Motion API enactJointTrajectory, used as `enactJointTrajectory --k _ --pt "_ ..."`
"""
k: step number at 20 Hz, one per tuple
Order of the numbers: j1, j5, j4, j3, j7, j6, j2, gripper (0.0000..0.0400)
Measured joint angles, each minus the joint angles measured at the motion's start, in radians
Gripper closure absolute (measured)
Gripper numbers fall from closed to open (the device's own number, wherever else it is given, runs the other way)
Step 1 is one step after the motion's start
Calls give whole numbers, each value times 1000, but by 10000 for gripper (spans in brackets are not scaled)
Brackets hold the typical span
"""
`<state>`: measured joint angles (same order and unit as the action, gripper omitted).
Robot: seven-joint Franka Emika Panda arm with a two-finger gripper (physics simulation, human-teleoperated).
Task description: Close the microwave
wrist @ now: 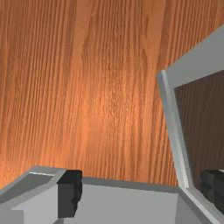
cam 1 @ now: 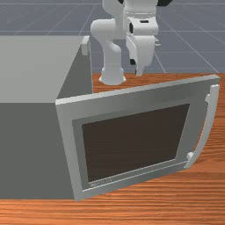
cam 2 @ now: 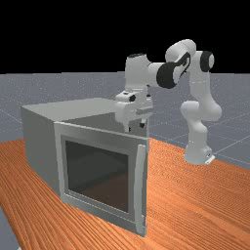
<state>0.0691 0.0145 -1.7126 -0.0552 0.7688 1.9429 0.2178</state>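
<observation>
The gripper (cam 1: 136,69) hangs behind the microwave door (cam 1: 132,96) in the front view, above the door's top edge. The door stands open, swung out from the grey microwave (cam 1: 35,70) toward the front view's right, with its curved handle (cam 1: 209,125) at the outer edge. In the far view the gripper (cam 2: 135,127) hangs at the top edge of the door (cam 2: 97,135), near the handle (cam 2: 140,185). The gripper (wrist: 142,191) is open in the wrist view, fingers wide apart, with the microwave's grey edge between them and the door (wrist: 176,131) beside one finger.
The wooden table (wrist: 100,87) spreads in front of the microwave's opening. Beside that opening stands an upright grey panel (cam 1: 85,46). The arm's base (cam 2: 197,155) is behind the microwave and door in the front view.
</observation>
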Motion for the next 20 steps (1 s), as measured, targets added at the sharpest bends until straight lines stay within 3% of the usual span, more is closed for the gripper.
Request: enactJointTrajectory --k 7,9,15,20 --pt "-10 0 6 -2 71 -5 2 0" --pt "-17 2 10 -14 182 -6 4 0" --pt "28 8 32 -24 -6 -13 20 0" --pt "30 9 32 -36 71 -16 17 0"
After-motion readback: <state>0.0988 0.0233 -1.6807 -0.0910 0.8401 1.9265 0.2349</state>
